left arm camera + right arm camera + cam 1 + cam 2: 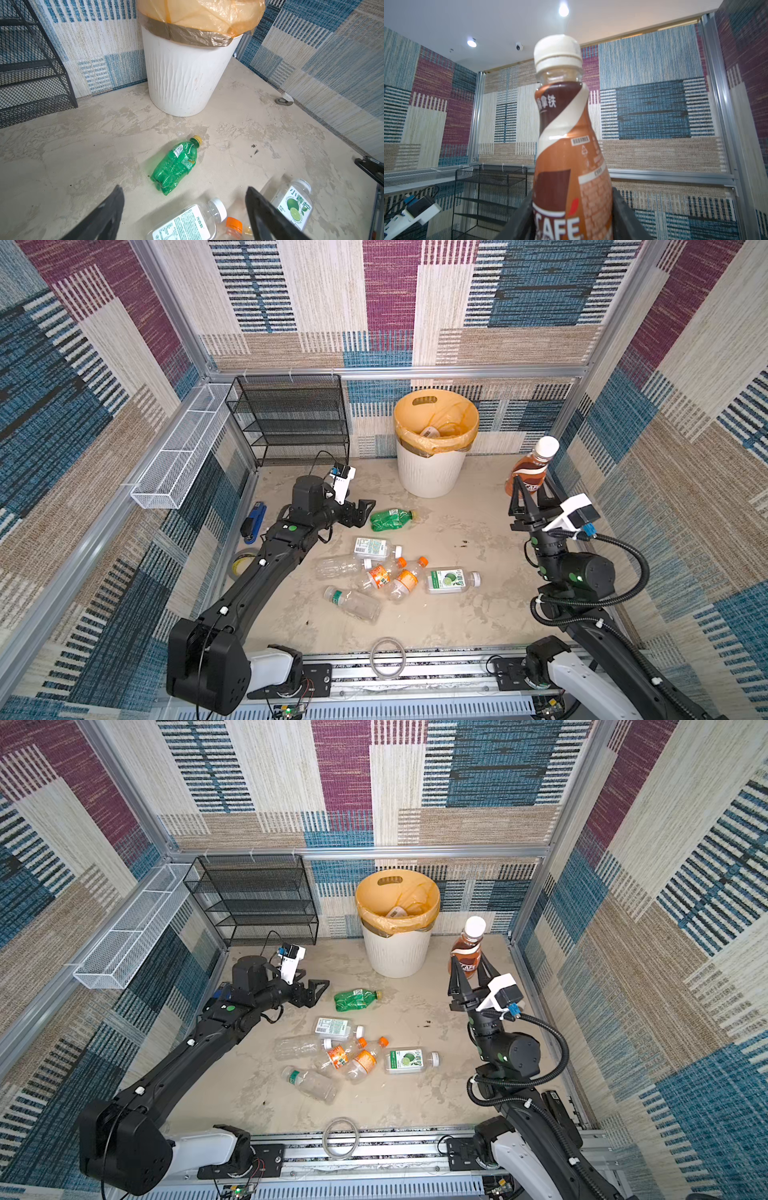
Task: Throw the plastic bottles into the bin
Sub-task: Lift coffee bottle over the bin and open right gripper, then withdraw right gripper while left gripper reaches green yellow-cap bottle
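left hand (365, 512): wide, empty; near green bottle (390, 519) | right hand (531, 486): gripping brown bottle (534, 466); upright, raised

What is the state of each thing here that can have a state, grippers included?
right gripper, shut on the brown bottle.
brown bottle, upright, white cap on, gripped at its lower part.
left gripper, open, holding nothing, close to the green bottle.
green bottle, lying on its side, crumpled, cap on.
six more bottles, lying down in a loose group.
bin, upright, orange bag lining it, a labelled bottle inside.
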### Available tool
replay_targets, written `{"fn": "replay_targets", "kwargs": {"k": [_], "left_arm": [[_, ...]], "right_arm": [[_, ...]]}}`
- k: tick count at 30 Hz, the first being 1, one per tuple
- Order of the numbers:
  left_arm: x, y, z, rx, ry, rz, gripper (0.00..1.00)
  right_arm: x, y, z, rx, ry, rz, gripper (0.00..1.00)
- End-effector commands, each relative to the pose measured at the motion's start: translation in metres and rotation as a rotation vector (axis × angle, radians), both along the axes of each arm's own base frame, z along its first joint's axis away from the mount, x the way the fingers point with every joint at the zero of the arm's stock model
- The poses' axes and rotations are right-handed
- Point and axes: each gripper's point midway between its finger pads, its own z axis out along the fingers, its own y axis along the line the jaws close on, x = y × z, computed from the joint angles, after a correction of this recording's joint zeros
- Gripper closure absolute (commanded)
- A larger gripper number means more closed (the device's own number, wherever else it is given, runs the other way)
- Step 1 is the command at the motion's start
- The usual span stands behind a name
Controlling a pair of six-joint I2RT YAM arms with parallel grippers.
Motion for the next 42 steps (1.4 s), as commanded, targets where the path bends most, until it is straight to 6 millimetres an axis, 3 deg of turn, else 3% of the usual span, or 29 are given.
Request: {"fn": "replay_targets", "kwargs": {"k": [1,5,7,8,10,12,14,16,18,22,27,32,36,42], "left_arm": [[0.001,-0.004,0.010,-0.045,-0.032,-0.011,0.08],[0.001,-0.005,0.011,-0.049,-0.037,-0.016,0.08],[0.001,-0.005,0.012,-0.052,-0.039,-0.014,0.08],[0.000,-0.005,0.013,-0.053,-0.039,-0.015,0.08],[0.000,-0.005,0.015,-0.053,-0.045,-0.013,0.08],[-0.001,-0.004,0.016,-0.052,-0.050,-0.014,0.08],[-0.002,-0.005,0.017,-0.052,-0.051,-0.018,0.07],[-0.004,-0.006,0.021,-0.051,-0.059,-0.022,0.07],[-0.005,-0.005,0.027,-0.050,-0.070,-0.021,0.07],[-0.008,0.001,0.034,-0.030,-0.106,-0.005,0.06],[-0.008,-0.004,0.029,-0.018,-0.085,-0.025,0.05],[-0.007,-0.017,0.014,0.033,-0.043,-0.074,0.04],[-0.004,-0.027,-0.006,0.138,0.004,-0.122,0.02],[0.012,-0.036,-0.035,0.248,0.094,-0.188,0.00]], "right_arm": [[-0.029,-0.015,0.025,0.061,-0.143,-0.029,0.49],[-0.027,-0.011,0.036,0.046,-0.161,-0.018,0.48],[-0.013,-0.006,0.049,0.056,-0.137,-0.003,0.47],[0.004,0.000,0.058,0.059,-0.097,0.009,0.47],[0.043,0.020,0.077,0.030,-0.012,0.051,0.47],[0.112,0.048,0.089,-0.018,0.171,0.088,0.46],[0.185,0.082,0.082,-0.104,0.385,0.155,0.40],[0.239,0.101,0.067,-0.132,0.548,0.217,0.35],[0.260,0.111,0.056,-0.141,0.595,0.264,0.23],[0.255,0.099,0.062,-0.090,0.535,0.232,0.00],[0.241,0.075,0.065,-0.071,0.516,0.165,0.01],[0.208,0.039,0.056,-0.041,0.499,0.087,0.00],[0.188,0.011,0.016,-0.027,0.568,0.013,0.00],[0.157,-0.037,-0.074,0.028,0.730,-0.079,0.01]]}}
